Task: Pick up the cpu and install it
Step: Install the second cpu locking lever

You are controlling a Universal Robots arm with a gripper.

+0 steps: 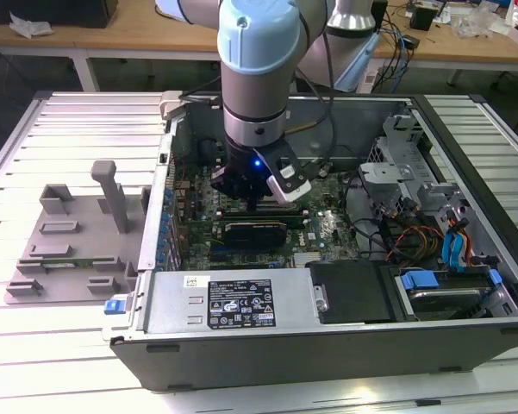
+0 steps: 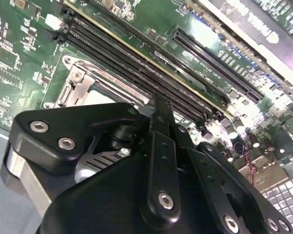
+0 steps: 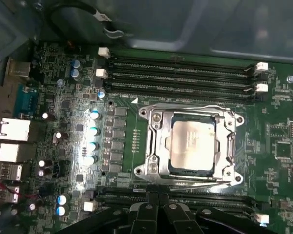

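Note:
In the first wrist view the cpu (image 3: 192,144), a flat silver-grey square, lies seated inside the metal socket frame (image 3: 153,146) on the green motherboard (image 3: 278,161). My gripper (image 3: 158,210) hovers just off the socket's edge, over the memory slots, with its black fingers drawn together and nothing between them. The exterior view has the gripper (image 1: 257,205) lowered into the open computer case (image 1: 327,345), close above the board. The second wrist view looks past the black gripper body (image 2: 158,100) to a corner of the socket frame (image 2: 80,85).
Long black memory slots (image 3: 180,73) run along both sides of the socket. A black expansion card (image 1: 254,231) sits near the gripper. Case walls, a drive cage (image 1: 405,155) and cables (image 1: 414,237) crowd the exterior view's right. A grey plastic tray (image 1: 69,250) lies outside, left.

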